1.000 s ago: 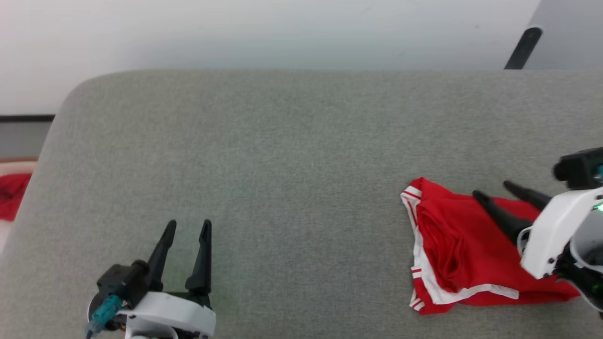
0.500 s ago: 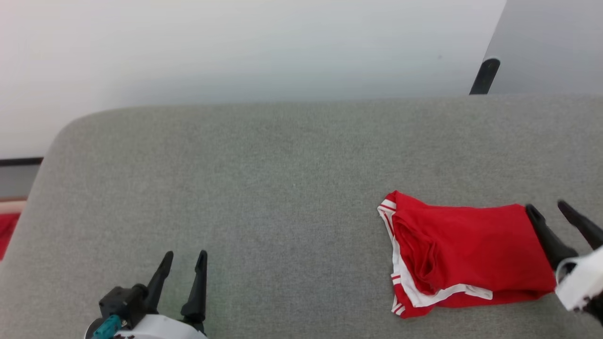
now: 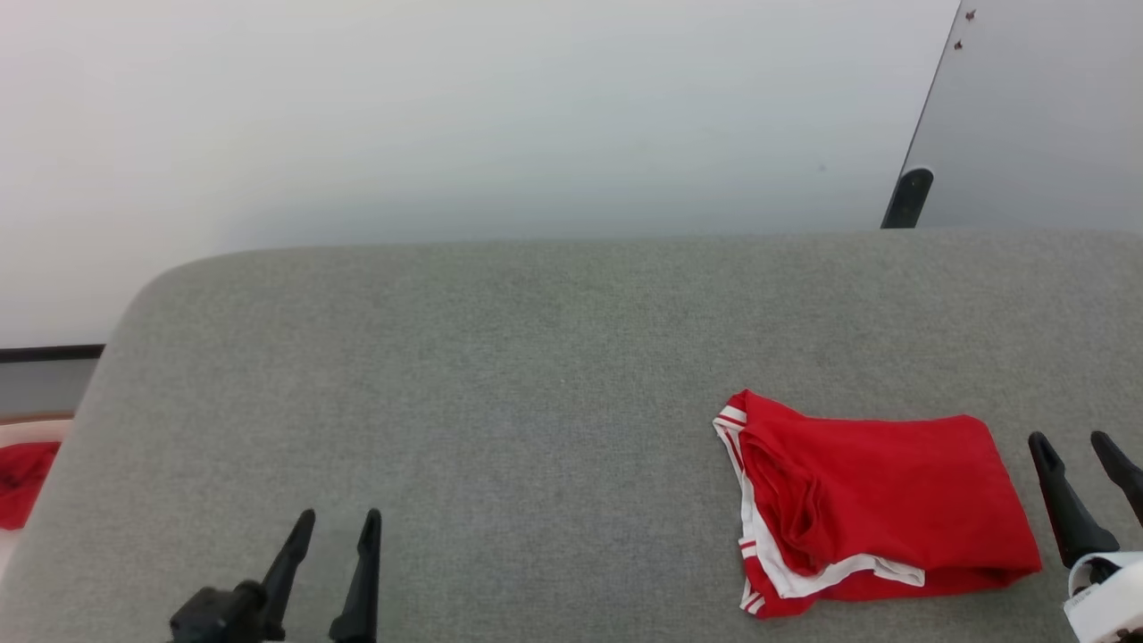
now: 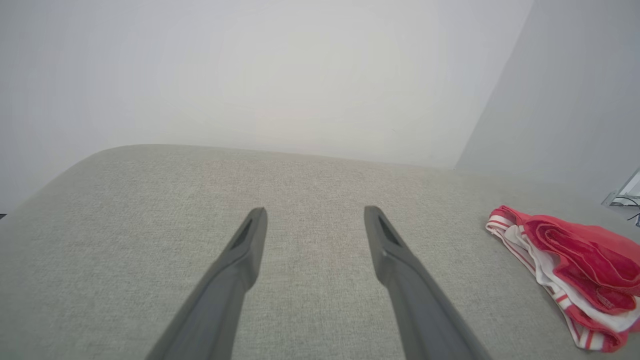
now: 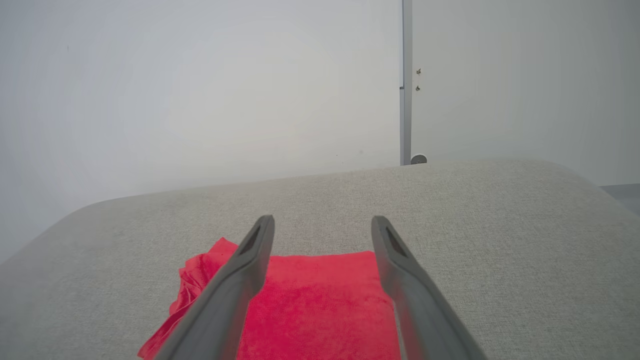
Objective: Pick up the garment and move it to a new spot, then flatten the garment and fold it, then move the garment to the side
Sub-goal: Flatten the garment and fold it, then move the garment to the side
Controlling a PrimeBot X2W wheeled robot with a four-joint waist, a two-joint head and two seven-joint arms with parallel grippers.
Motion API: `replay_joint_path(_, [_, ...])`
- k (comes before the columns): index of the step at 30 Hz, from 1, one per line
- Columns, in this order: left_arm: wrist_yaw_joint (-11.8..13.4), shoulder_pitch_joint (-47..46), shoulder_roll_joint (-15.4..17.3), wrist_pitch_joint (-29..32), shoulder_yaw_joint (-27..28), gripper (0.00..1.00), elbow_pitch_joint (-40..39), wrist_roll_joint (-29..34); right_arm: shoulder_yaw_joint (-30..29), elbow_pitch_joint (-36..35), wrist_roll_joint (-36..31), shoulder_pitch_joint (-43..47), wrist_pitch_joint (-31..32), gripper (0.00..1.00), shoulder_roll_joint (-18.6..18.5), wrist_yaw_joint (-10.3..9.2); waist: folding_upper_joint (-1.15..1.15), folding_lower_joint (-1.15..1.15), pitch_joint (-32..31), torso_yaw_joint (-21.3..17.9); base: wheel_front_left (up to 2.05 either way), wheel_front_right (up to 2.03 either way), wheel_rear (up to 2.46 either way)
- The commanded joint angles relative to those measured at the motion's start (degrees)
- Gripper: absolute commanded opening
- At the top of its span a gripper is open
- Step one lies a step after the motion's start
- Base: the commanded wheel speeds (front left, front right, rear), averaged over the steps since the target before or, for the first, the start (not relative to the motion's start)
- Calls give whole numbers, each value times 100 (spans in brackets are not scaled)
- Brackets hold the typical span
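The garment (image 3: 884, 500) lies folded into a red rectangle on the right part of the grey surface, with white and striped trim showing along its left edge. In the left wrist view the garment (image 4: 575, 270) appears at the far right, and in the right wrist view the garment (image 5: 310, 310) lies below my fingers. My right gripper (image 3: 1069, 439) is open just right of it, apart from the cloth; the same gripper (image 5: 324, 220) holds nothing. My left gripper (image 3: 339, 518) stands open and empty at the lower left, far from the garment, again open in its own view (image 4: 315, 212).
The grey upholstered surface (image 3: 536, 402) has a rounded far left corner and ends at a white wall. A plain red cloth lump (image 3: 22, 482) lies off its left edge. A grey panel with a dark post (image 3: 906, 196) stands at the back right.
My right gripper has drawn back to the right, off the garment, which stays folded in place. The head camera has shifted, so both grippers sit lower in view.
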Motion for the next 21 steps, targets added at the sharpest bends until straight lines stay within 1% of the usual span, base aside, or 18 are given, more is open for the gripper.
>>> replay_joint_path(1, [-15,93,15,4,31,100,-30,32,-44,7,-57,76,-67,100,14,-9,0,0,-52,42,0,0,0])
replay_joint_path(6, [-15,357,15,4,158,100,-201,100,-153,-32,-56,279,-162,100,-10,-9,0,0,-165,133,0,0,0])
replay_joint_path(12, [12,713,12,4,293,100,-403,167,-370,-261,-92,622,-152,100,15,-9,0,0,-219,211,0,0,0])
replay_joint_path(21, [37,830,-60,4,307,100,-515,184,-631,-558,-230,846,68,100,149,-9,0,0,-177,228,0,0,0])
